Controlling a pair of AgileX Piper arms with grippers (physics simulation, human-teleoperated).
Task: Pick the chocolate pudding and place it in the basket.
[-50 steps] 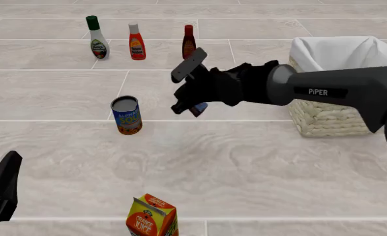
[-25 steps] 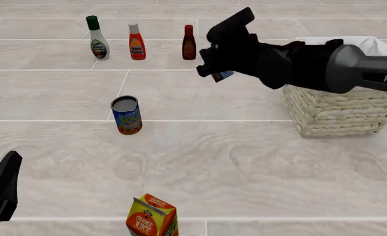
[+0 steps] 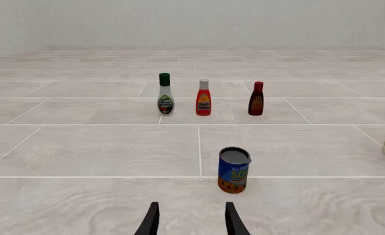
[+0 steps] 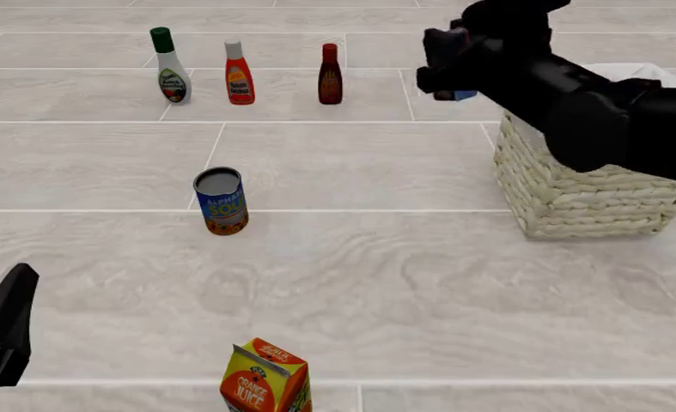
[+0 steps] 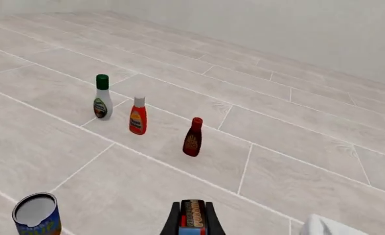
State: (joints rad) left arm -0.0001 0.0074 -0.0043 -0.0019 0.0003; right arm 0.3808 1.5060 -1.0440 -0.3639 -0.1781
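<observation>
My right gripper (image 4: pixel 450 75) is shut on the chocolate pudding (image 4: pixel 465 94), of which only a blue edge shows in the front view. It hangs high in the air, just left of the basket's (image 4: pixel 578 202) far left corner. In the right wrist view the brown box (image 5: pixel 193 216) sits clamped between the two fingers, and a white corner of the basket lining (image 5: pixel 328 227) shows beside it. My left gripper (image 4: pixel 1 336) rests low at the near left, and in its own view it (image 3: pixel 191 225) stands open with nothing between the fingers.
A blue-labelled soup can (image 4: pixel 221 200) stands mid-left on the table. An orange juice carton (image 4: pixel 266 378) is at the near edge. Three bottles line the far side: white dressing (image 4: pixel 172 67), red-orange sauce (image 4: pixel 239 74) and dark sauce (image 4: pixel 330 75).
My right arm has lifted the pudding and carried it rightward and farther away, from beside the can's area to the basket's left corner. The left arm stayed still.
</observation>
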